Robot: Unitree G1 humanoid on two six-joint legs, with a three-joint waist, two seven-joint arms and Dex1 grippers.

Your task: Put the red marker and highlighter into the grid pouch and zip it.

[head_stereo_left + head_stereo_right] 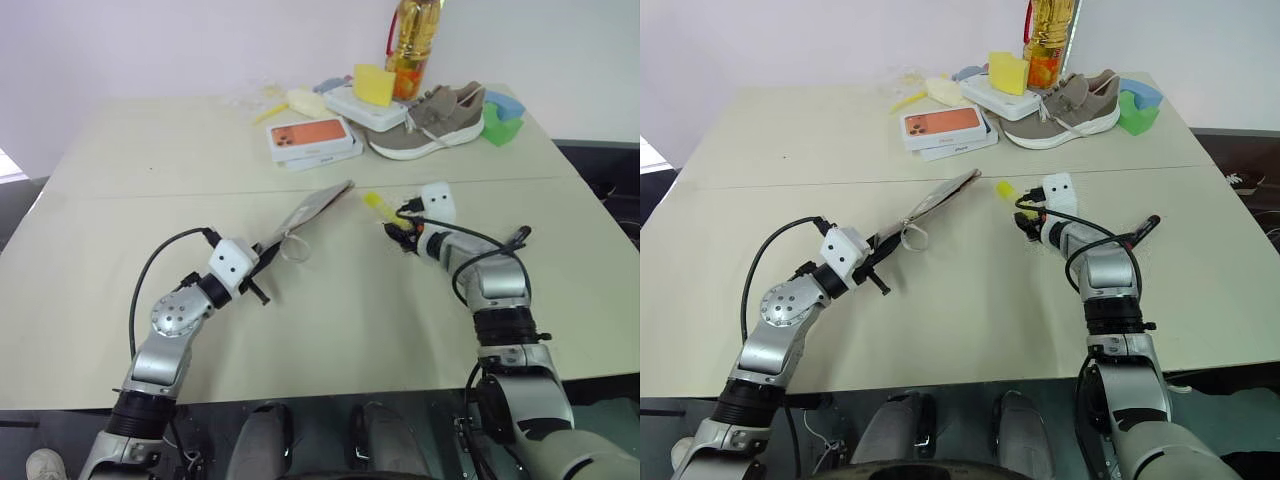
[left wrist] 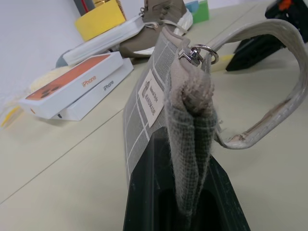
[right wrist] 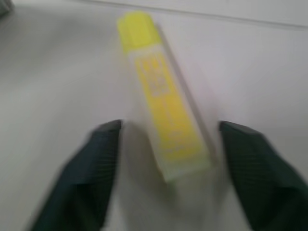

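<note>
Pinching 1 grid pouch corner, left gripper clamped; right gripper fingers spread around 1 highlighter on table; 2 phone boxes stacked behind.

"iPhone" on both stacked phone boxes; "HANDMADE" on the grid pouch label.

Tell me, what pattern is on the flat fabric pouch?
Grey fabric pouch with white grid lines, clearest in the left wrist view.
</note>
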